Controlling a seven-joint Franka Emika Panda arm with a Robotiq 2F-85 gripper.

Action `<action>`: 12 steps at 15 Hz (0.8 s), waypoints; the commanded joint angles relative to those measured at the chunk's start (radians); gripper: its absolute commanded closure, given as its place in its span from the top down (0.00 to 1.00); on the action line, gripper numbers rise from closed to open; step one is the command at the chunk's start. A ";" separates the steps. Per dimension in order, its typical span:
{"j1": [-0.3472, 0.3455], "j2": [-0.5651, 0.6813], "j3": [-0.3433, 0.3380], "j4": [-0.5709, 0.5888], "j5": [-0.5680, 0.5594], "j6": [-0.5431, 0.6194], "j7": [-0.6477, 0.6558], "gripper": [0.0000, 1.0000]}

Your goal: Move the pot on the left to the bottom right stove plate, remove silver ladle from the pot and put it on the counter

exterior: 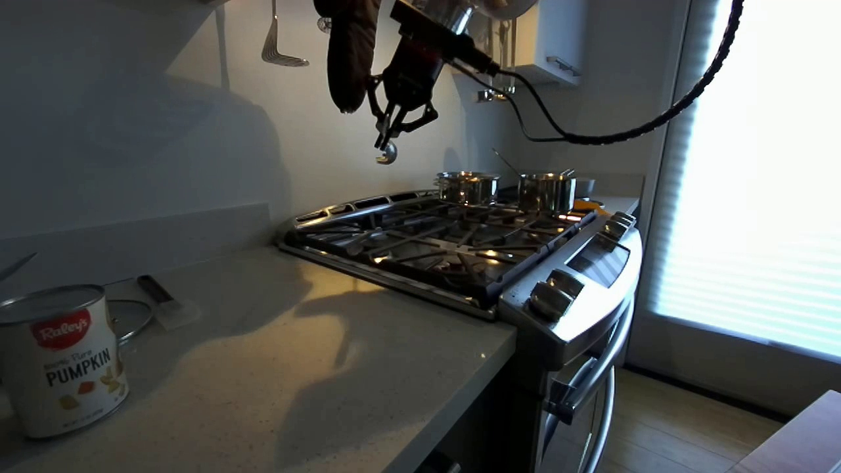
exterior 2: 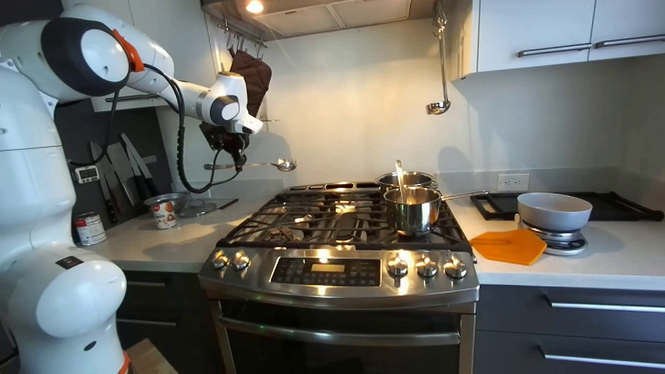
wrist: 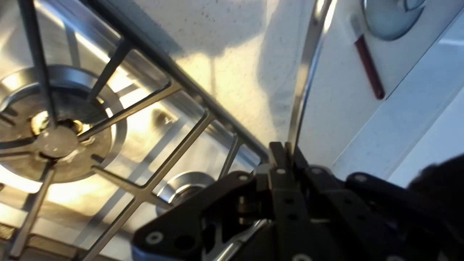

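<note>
While fingers [wrist: 278, 159] grip, silv. ladle [wrist: 307, 69] shines, approx. horiz.

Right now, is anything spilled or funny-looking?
No spill shows. A ladle is sideways in mid-air near the stove, not hanging or lying down: odd, but the gripper holds its handle.

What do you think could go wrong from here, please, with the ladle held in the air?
The ladle is pinched partway along its length, so it might swivel or slip in the gripper. Lowered to the counter, it could strike the lid lying there. The arm might also brush the brown oven mitt hanging nearby.
</note>
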State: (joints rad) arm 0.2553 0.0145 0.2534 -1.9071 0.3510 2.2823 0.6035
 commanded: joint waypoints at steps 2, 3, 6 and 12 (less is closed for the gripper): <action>0.011 0.010 0.013 -0.021 0.117 0.018 -0.135 0.01; 0.013 0.014 0.014 -0.026 0.133 0.019 -0.158 0.04; 0.012 0.016 0.012 -0.023 0.129 0.019 -0.153 0.04; 0.021 0.039 0.035 -0.050 0.308 0.028 -0.312 0.01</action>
State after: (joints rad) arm 0.2688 0.0395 0.2728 -1.9320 0.5349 2.3030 0.4020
